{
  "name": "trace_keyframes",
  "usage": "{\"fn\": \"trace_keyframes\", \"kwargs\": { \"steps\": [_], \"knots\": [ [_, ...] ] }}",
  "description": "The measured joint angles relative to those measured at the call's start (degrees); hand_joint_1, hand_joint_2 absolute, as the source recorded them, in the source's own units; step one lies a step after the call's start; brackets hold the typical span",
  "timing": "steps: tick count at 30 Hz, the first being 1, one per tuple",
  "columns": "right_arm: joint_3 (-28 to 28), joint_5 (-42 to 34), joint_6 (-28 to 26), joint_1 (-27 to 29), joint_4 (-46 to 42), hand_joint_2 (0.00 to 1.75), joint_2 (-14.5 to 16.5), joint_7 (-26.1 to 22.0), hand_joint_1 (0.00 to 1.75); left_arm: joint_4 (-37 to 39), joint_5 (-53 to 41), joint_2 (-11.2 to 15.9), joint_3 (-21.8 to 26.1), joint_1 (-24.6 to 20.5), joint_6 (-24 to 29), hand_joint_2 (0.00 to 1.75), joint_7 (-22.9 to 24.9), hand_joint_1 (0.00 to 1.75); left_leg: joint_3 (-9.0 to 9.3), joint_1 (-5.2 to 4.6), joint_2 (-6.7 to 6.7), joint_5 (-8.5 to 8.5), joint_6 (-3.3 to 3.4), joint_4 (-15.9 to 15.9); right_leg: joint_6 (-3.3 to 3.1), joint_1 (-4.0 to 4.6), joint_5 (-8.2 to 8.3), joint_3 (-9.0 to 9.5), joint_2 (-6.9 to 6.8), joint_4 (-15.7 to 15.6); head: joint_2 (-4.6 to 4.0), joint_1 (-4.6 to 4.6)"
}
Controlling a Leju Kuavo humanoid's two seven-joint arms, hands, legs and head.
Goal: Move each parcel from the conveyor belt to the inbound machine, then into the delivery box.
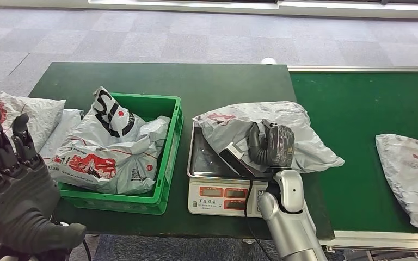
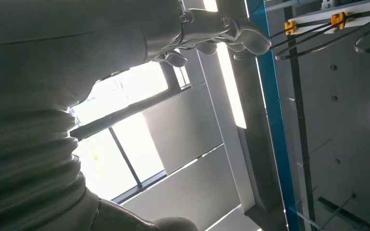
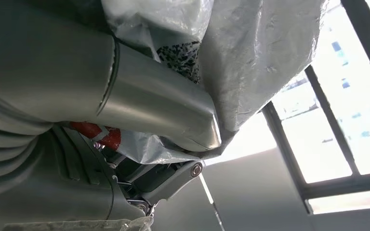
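Note:
A grey plastic parcel (image 1: pixel 261 117) with red print lies across the weighing machine (image 1: pixel 217 193), its right end hanging over towards the conveyor belt (image 1: pixel 359 103). My right hand (image 1: pixel 271 144) is at the parcel's near edge. In the right wrist view the thick thumb (image 3: pixel 164 106) presses into the parcel (image 3: pixel 260 53) and the plastic is caught against the fingers beneath. My left hand (image 1: pixel 11 190) is raised at the near left, fingers spread, holding nothing; in the left wrist view the left hand (image 2: pixel 221 31) points up at the ceiling. Another grey parcel (image 1: pixel 411 174) lies on the belt at the right.
A green crate (image 1: pixel 170 157) left of the weighing machine holds several grey parcels (image 1: pixel 103 157). More parcels (image 1: pixel 32 117) lie on the dark green table's left end. The belt's metal rim (image 1: pixel 370 238) runs along the near right.

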Motion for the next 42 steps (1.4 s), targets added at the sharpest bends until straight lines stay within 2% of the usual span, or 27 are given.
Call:
{"fn": "trace_keyframes", "kwargs": {
  "steps": [3, 5, 9, 13, 19, 24, 28, 31, 34, 38, 42],
  "knots": [
    [0.6, -2.0, 2.0, -0.7, 2.6, 1.75, -0.1, -1.4, 0.06, 0.0, -0.3, 0.6, -0.6, 0.0, 0.6, 1.75, 0.0, 0.0, 0.0, 0.0, 0.0, -0.01, -0.01, 0.0, -0.01, 0.02, -0.01, -0.01, 0.01, 0.0, 0.0, 0.01],
    [1.1, -4.8, 4.9, -1.0, 4.0, 1.75, -0.2, -3.7, 0.0, 0.1, -0.7, 1.1, -1.1, 0.0, 1.5, 1.75, 0.0, 0.0, -0.01, 0.01, 0.0, -0.02, -0.03, 0.0, -0.02, 0.02, -0.02, -0.02, 0.01, 0.0, 0.0, 0.01],
    [1.8, -12.5, 9.5, -1.6, 6.5, 0.0, -0.2, -10.0, 0.0, 0.4, -2.0, 2.4, -2.6, 0.0, 4.6, 1.75, 0.0, 0.0, -0.03, 0.01, -0.02, -0.02, -0.03, 0.0, -0.02, 0.02, -0.02, -0.02, -0.01, 0.0, 0.0, 0.01],
    [1.8, -21.0, 14.1, -2.6, 7.7, 0.0, -0.2, -15.2, 0.0, 0.5, -2.9, 4.0, -4.4, 0.4, 7.8, 1.75, 0.0, 0.0, -0.03, 0.01, -0.01, -0.02, -0.03, 0.0, -0.02, 0.01, -0.02, -0.04, 0.01, 0.0, 0.0, 0.0],
    [1.8, -28.1, 19.0, -3.0, 7.9, 0.0, -0.2, -19.5, 0.0, 0.5, -3.2, 5.6, -5.9, 1.2, 9.5, 1.75, 0.0, 0.0, -0.02, 0.01, 0.0, -0.02, -0.03, 0.0, -0.02, 0.01, -0.02, -0.05, 0.0, 0.0, 0.0, 0.01],
    [1.8, -45.0, 33.5, -0.9, 2.8, 0.0, -0.8, -27.7, 0.0, 1.5, -4.6, 7.2, -7.7, 1.0, 13.7, 1.75, 0.0, 0.0, -0.04, 0.0, 0.0, -0.02, -0.03, 0.0, -0.02, 0.01, -0.02, -0.11, 0.0, 0.0, 0.0, 0.0],
    [1.8, -55.6, 42.2, 2.0, -7.8, 0.0, -1.8, -30.2, 0.0, 3.6, -5.7, 7.9, -8.3, 0.6, 14.9, 1.75, 0.0, 0.0, -0.06, 0.0, 0.0, -0.04, -0.04, 0.0, -0.03, 0.01, -0.02, -0.13, 0.02, 0.0, 0.0, 0.0],
    [1.8, -58.3, 42.9, 4.2, -16.5, 0.0, -2.4, -30.4, 0.0, 5.3, -7.3, 8.0, -8.3, 0.6, 15.4, 1.75, 0.0, 0.0, -0.07, 0.0, 0.01, -0.05, -0.04, 0.0, -0.02, -0.01, -0.03, -0.14, 0.02, 0.0, 0.0, 0.0],
    [1.8, -54.8, 36.1, 6.9, -25.9, 0.0, -3.0, -30.4, 0.0, 7.6, -9.9, 7.8, -8.3, 0.5, 15.3, 1.75, 0.0, 0.0, -0.07, 0.0, -0.01, -0.05, -0.03, 0.0, -0.01, -0.02, -0.04, -0.14, 0.0, 0.0, 0.0, 0.0],
    [2.3, -42.3, 16.9, 10.2, -36.6, 1.75, -3.2, -29.4, 0.0, 12.3, -15.4, 5.4, -7.5, -0.7, 12.3, 1.75, 0.2, 0.0, -0.09, -0.02, 0.0, -0.07, 0.0, 0.0, -0.01, -0.04, -0.04, -0.14, 0.01, 0.0, 0.0, 0.01],
    [3.8, -32.3, 1.1, 12.1, -43.4, 1.75, -3.2, -27.4, 0.0, 17.5, -22.8, 1.6, -5.5, -3.5, 10.8, 1.75, 2.6, 0.0, -0.04, -0.02, 0.06, -0.08, 0.01, 0.0, -0.01, -0.04, -0.03, -0.14, 0.02, 0.0, 0.0, -0.01]
  ]
}}
